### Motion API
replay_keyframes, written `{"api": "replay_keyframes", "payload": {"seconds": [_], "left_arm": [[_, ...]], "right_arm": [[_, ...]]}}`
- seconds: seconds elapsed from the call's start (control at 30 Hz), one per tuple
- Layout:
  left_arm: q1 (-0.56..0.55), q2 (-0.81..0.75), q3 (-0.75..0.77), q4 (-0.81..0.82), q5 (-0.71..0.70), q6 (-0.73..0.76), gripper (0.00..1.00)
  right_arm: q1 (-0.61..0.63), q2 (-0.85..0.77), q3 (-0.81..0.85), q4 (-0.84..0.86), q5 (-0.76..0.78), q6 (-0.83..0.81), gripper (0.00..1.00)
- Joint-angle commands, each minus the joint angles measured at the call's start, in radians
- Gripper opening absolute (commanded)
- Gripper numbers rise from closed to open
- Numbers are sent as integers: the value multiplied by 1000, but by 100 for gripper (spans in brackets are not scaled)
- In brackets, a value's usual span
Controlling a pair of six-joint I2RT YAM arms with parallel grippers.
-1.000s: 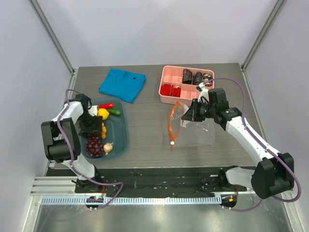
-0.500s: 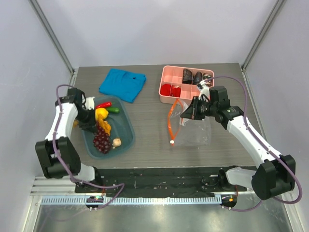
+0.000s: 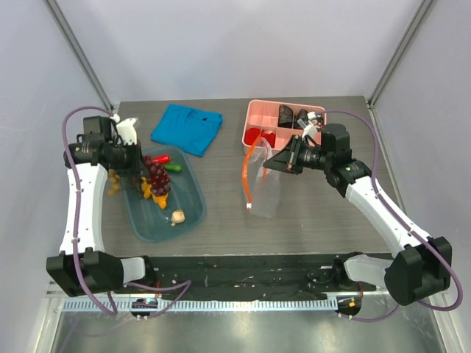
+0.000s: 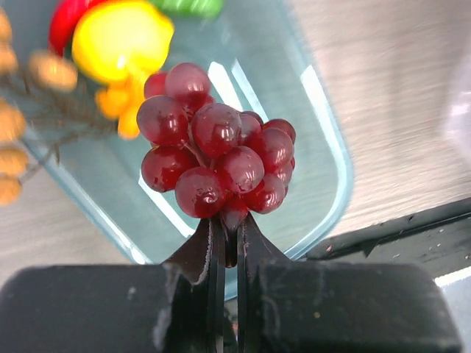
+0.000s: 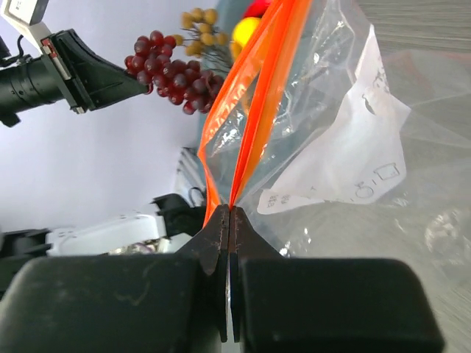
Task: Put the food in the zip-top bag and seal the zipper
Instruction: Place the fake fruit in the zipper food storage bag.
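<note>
My left gripper point(image 4: 229, 229) point(image 3: 142, 166) is shut on the stem end of the dark purple grape bunch point(image 4: 217, 158) point(image 3: 157, 176) and holds it in the air above the teal tub point(image 3: 184, 213). Yellow pepper point(image 4: 121, 40), red chili point(image 3: 162, 158), green vegetable point(image 3: 174, 168), orange pieces point(image 3: 159, 197) and the garlic bulb point(image 3: 176, 216) lie in the tub. My right gripper point(image 5: 229, 212) point(image 3: 269, 168) is shut on the zipper point(image 5: 254, 125), the red-orange strip, and holds the clear zip-top bag point(image 3: 266, 193) up with its mouth parted. The white slider point(image 3: 249, 207) hangs at the strip's lower end.
A pink divided box point(image 3: 259, 112) stands at the back, right of centre. A blue cloth point(image 3: 187, 127) lies at the back left. A sprig of small tan-orange berries point(image 3: 114, 182) hangs off the tub's left side.
My left gripper shut on the grapes and lifted them up out of the tub, which slid. My right gripper raised the bag's mouth up and to the left.
</note>
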Motion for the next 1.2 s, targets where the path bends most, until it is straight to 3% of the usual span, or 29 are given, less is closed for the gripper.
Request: {"api": "replay_keyframes", "payload": {"seconds": [0.0,0.17,0.33,0.57,0.93,1.17], "left_arm": [[-80,-79,116,77,65,-50,0],[-223,-72,261,138,47,-111,0],[-379,-7,381,224,39,-198,0],[-568,82,453,304,22,-238,0],[-735,180,622,358,2,-310,0],[-788,169,555,359,-3,-315,0]], "right_arm": [[24,26,-11,189,-61,152,1],[30,69,-41,263,-69,160,1],[33,112,-98,234,-26,85,1],[34,143,-91,254,-8,65,1],[47,141,-49,228,0,50,1],[53,146,-18,222,3,45,1]]}}
